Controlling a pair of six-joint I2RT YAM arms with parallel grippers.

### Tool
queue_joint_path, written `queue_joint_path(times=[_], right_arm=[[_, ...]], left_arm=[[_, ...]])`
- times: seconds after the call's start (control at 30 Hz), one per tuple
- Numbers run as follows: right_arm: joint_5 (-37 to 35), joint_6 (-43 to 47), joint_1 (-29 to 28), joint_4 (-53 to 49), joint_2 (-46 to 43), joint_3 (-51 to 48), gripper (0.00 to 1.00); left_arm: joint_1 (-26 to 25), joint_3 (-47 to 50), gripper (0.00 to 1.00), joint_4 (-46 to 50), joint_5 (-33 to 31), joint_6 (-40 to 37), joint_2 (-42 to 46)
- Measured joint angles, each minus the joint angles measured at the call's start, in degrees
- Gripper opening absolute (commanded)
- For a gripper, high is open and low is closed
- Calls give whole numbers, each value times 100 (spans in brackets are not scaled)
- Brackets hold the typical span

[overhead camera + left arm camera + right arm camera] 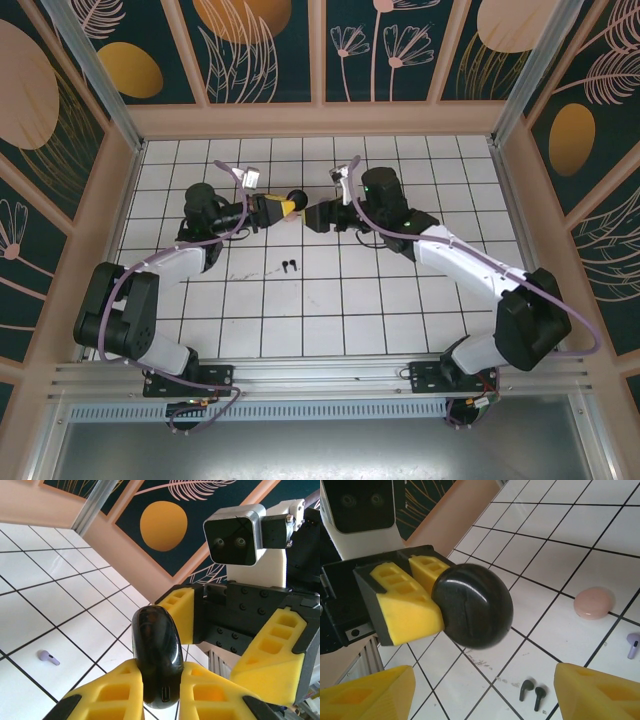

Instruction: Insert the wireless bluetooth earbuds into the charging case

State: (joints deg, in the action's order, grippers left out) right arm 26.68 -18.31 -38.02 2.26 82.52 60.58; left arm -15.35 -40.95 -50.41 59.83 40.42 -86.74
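The left gripper point(288, 207), clamped on the black charging case point(298, 199), and the spread right gripper point(320, 214) obstruct mid-table. Near of them, the table point(400, 300) lies open around two black earbuds point(288, 266). Enclosure walls point(320, 118) bound left, right and far.

White tabletop point(330, 310) under a black grid, with faint scuffs point(236, 272) on a tile left of centre. Dark teal wall panels point(255, 45) stand on the left, far and right sides, showing pale leaf drawings and orange discs point(160, 526) in tan framing. A silver rail point(330, 378) runs across the near edge.
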Motion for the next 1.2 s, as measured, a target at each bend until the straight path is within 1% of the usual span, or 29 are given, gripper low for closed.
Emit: queue_joint_path(times=[0.23,0.43,0.6,0.8,0.9,1.0,1.2], right_arm=[[-87,-2,-22,116,225,127,69],[-164,-68,186,232,291,111,64],[-225,-199,380,387,302,-33,62],[-280,-304,420,404,323,-221,61],[-251,-306,420,424,275,-350,59],[-57,-326,431,487,101,-549,56],[570,-516,509,920,-105,-708,45]], left_arm=[[-44,0,0,114,24,-44,13],[-57,0,0,133,15,-59,116],[-118,0,0,140,39,-59,190],[-155,0,0,138,81,-59,251],[-155,0,0,133,83,-59,251],[-155,0,0,111,85,-55,251],[-184,-11,0,72,120,-33,251]])
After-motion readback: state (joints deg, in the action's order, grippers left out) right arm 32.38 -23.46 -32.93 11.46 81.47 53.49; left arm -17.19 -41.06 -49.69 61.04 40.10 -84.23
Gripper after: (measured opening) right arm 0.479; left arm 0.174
